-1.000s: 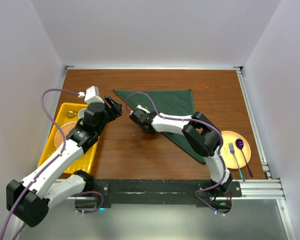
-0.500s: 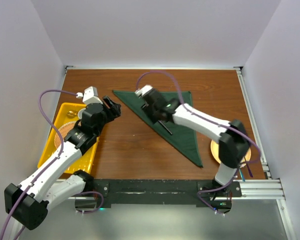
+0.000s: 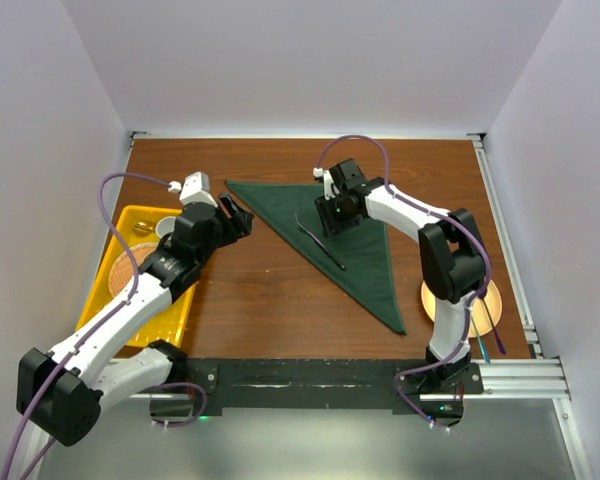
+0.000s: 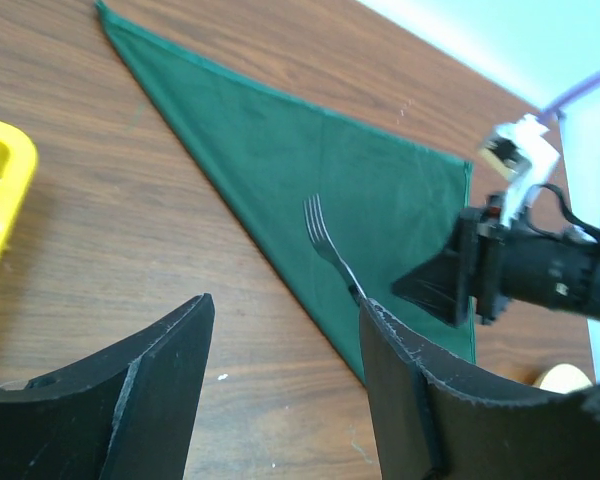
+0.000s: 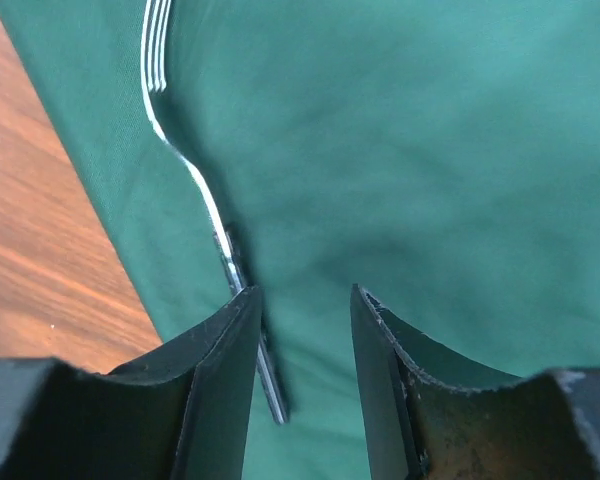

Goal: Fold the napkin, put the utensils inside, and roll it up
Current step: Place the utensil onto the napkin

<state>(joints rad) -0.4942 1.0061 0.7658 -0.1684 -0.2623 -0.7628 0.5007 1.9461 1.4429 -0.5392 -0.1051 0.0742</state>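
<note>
The green napkin [image 3: 365, 240] lies on the wooden table folded into a triangle. A thin grey fork [image 3: 320, 243], one of the utensils, rests on it near its left slanted edge, tines toward the far side. My right gripper [image 3: 330, 224] hovers just over the cloth beside the fork, open. In the right wrist view green napkin [image 5: 430, 150] shows between the jaws, and the fork's handle end shows just inside the left finger. My left gripper [image 3: 244, 222] is open over bare wood left of the napkin [image 4: 310, 170], with the fork [image 4: 328, 250] ahead of it.
A yellow tray [image 3: 185, 310] holding dishes sits at the left, under the left arm. An orange plate [image 3: 435, 300] stands at the near right, partly behind the right arm, with a teal and a purple utensil [image 3: 485, 340] beside it. White walls enclose the table.
The right gripper held the fork over the napkin, opened and let it go, then drew back toward the far side. The left gripper edged slightly toward the napkin.
</note>
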